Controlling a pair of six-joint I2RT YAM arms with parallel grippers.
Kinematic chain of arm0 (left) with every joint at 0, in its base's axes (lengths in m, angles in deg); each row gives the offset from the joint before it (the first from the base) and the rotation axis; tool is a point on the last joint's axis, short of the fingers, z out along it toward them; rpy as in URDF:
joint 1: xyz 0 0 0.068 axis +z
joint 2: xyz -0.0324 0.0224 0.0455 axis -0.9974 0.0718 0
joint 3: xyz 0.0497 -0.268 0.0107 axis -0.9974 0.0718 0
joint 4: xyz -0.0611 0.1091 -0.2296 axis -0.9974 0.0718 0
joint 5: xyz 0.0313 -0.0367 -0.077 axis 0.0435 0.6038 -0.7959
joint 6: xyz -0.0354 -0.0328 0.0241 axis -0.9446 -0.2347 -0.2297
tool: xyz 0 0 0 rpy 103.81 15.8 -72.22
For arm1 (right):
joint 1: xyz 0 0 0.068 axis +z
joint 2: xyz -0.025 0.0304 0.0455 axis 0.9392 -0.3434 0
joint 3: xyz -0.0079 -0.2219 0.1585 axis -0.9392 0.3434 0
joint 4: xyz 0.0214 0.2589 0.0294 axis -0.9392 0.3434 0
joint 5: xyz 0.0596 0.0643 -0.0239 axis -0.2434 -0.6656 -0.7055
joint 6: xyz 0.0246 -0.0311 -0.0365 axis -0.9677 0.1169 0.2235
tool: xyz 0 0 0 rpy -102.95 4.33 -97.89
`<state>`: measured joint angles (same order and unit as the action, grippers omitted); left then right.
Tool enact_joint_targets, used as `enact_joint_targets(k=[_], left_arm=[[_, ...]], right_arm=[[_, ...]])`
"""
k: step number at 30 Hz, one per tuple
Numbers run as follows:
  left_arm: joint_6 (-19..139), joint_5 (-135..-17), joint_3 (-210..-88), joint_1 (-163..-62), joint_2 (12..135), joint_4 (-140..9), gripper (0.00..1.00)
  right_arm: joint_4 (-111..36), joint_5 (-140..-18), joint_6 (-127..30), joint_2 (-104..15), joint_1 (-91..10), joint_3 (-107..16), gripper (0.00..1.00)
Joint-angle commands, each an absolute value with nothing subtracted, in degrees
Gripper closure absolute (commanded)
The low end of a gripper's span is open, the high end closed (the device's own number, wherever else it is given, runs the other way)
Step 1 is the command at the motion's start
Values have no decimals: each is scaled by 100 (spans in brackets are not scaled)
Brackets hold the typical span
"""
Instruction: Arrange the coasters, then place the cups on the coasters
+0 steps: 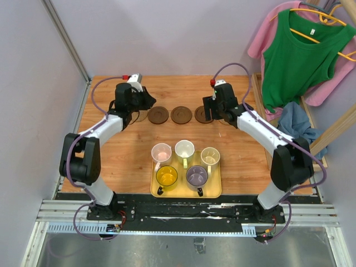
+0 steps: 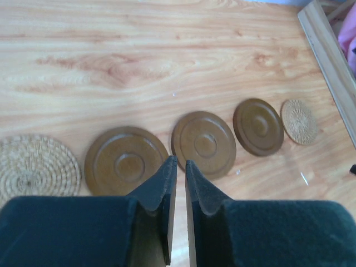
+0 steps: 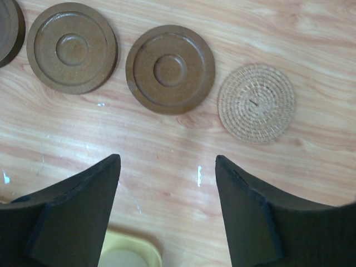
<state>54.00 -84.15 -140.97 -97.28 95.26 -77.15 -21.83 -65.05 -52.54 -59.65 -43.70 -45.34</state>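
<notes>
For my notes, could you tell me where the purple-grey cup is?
Top view: the purple-grey cup sits on the yellow tray, near row, right of the yellow cup.

Gap between coasters (image 1: pixel 181 115) and tray (image 1: pixel 179 192)

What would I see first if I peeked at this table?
Probably the bright yellow tray at the near middle, carrying five little cups in pink, white, cream, yellow and purple. Behind it, a row of round coasters runs across the wooden table, and a green top hangs off to the right.
</notes>
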Motion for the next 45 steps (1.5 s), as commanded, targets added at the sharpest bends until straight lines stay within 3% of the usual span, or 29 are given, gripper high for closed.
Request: enact_joint_targets(k=[1,3,17,34,45], left_arm=[[5279,-8381,-13399,-9700,8796,-7807,82],[5227,-8365,-13113,-9704,8490,-7797,77],[5162,-7860,-11925,-9826,6675,-7165,48],[5018,-7904,-11447,-9964,6347,-7011,45],[4966,-7937,-11353,-9968,6340,-7064,45]], right_arm=[[-2038,-6194,-5403,-5154,-4451,-4039,20],[-1953,-6174,-5542,-4792,-4451,-3688,0],[-1253,-6699,-6247,-2666,-3846,-2122,2],[-698,-6169,-6789,-2328,-2585,-1588,1],[-659,-6011,-6925,-2589,-2404,-1363,2]])
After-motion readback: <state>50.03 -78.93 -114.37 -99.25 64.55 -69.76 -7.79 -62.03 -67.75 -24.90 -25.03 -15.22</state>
